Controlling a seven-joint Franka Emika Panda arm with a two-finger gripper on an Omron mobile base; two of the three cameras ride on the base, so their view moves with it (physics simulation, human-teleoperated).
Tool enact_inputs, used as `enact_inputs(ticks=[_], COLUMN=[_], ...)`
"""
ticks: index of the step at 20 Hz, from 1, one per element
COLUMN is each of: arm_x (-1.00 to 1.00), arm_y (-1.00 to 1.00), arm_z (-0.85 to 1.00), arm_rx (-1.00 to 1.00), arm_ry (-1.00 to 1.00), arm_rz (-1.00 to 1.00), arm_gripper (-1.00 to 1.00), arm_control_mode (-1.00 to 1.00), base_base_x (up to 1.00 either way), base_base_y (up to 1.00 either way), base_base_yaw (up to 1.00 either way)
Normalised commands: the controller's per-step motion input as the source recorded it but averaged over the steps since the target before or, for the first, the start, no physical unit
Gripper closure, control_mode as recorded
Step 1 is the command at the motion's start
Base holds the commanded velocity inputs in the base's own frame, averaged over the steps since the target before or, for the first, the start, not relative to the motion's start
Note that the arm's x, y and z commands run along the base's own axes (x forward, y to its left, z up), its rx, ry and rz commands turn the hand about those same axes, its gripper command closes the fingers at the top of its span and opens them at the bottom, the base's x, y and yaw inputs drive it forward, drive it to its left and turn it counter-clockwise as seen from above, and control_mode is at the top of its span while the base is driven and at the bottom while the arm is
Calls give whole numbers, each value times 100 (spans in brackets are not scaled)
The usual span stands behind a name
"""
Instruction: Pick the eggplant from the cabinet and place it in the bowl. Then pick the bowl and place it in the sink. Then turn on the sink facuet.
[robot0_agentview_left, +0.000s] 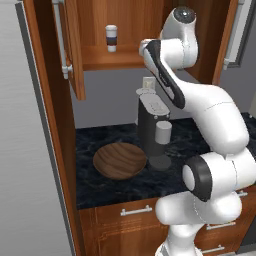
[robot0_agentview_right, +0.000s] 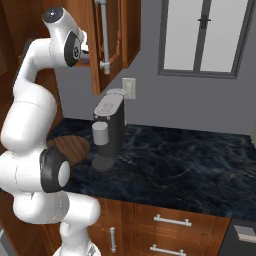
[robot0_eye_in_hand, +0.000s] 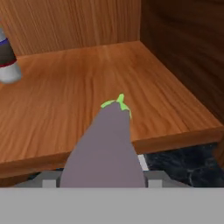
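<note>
Eggplant (robot0_eye_in_hand: 105, 148) sits clamped in my gripper (robot0_eye_in_hand: 103, 177) at the cabinet (robot0_eye_in_hand: 87, 87) shelf lip, high above the bowl (robot0_agentview_left: 120, 160); I judge a loose pinch could drop it onto the counter (robot0_agentview_left: 110, 192).

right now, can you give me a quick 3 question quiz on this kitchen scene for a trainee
1. True or false: the eggplant lies in the bowl.
2. Multiple choice: what stands on the cabinet shelf in the left base view? A) a white paper cup with a dark band B) a glass jar C) a plate
3. Fill in: on the counter, the bowl sits to the ___ of the dark coffee machine in the left base view.

Key
1. False: in the hand view it is close to the camera, over the shelf's front edge, green stem pointing into the cabinet.
2. A
3. left
</note>
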Motion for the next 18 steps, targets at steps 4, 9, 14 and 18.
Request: enact_inputs(ticks=[4,9,14,18], arm_x=[-100,-100,-100,-100], arm_y=[24,23,36,56], arm_z=[-32,-29,-40,-53], arm_rx=[0,0,0,-1], arm_ry=[0,7,13,20], arm_rz=[21,24,25,20], arm_gripper=[100,100,100,100], arm_control_mode=[-100,-100,-100,-100], base_base_x=[0,0,0,0], base_base_y=[0,0,0,0], base_base_yaw=[0,0,0,0])
